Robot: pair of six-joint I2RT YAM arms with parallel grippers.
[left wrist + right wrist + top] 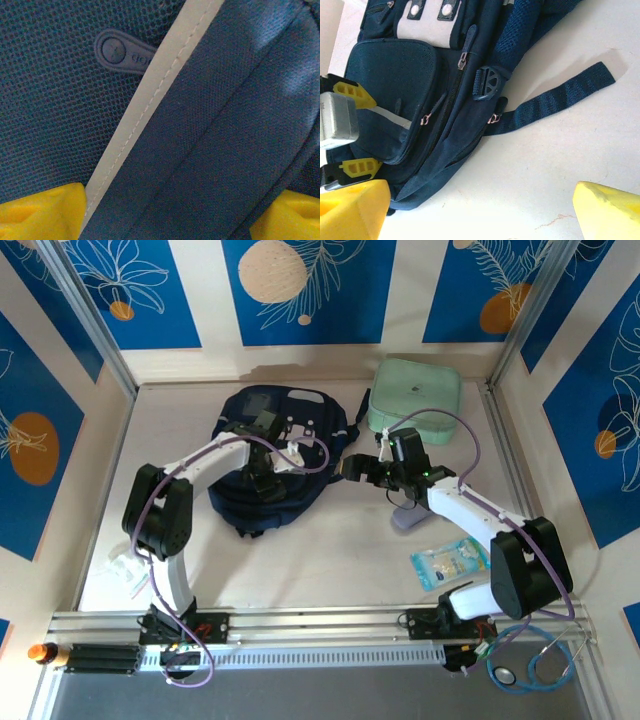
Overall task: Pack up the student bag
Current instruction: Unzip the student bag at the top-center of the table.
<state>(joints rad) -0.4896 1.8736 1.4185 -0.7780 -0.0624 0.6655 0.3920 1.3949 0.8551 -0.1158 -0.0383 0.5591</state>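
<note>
One student bag (258, 405), dark navy, lies centre frame. One rubber tab (122, 51) on its mesh; lettering is cut off after "do". Left gripper (175, 215) spread wide astride its one pale stripe (150, 100). Right gripper (480, 210) agape, holding nothing. Upper right: one mint-green case (415, 395). Lower right: one blue packet (450, 564).

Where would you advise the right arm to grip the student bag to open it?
Probably the zip pull beside the front pocket: a thin loose tab on the flat-lying student bag. Come from the strap side, where the open right pincer faces it.
</note>
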